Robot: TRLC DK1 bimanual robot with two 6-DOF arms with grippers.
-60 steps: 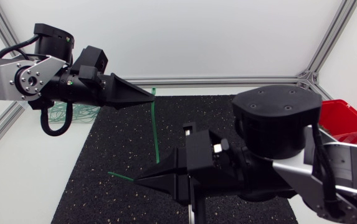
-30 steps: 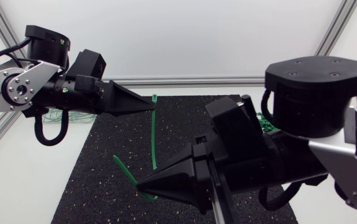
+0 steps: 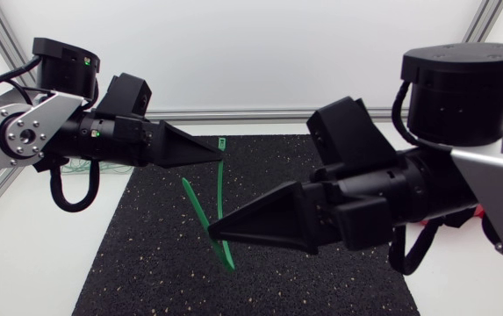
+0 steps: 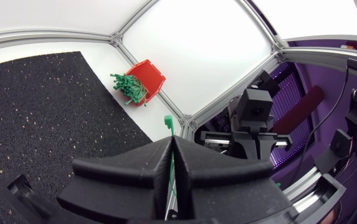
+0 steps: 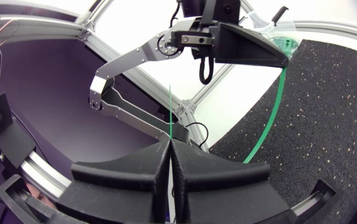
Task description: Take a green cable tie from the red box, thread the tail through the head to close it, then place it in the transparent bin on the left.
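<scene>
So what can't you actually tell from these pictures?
1. The red box: the right arm hides nearly all of it in the head view; its ties are too small to count in the left wrist view.
2. The transparent bin: mostly behind the left arm in the head view.
3. The cable tie: the stretch inside the right gripper is covered by its fingers in every view.

I count two arms, left arm point(image 3: 23, 132) and right arm point(image 3: 488, 175), and two black grippers, left gripper point(image 3: 219, 156) and right gripper point(image 3: 211, 230), with two wedge fingers each. Single items: one green cable tie point(image 3: 219, 189) off the table, one black mat point(image 3: 163, 254), one red box point(image 4: 147, 74), one transparent bin point(image 5: 276, 34). The ties in the box point(image 4: 128, 87) form one bundle, too tangled for me to count.
</scene>
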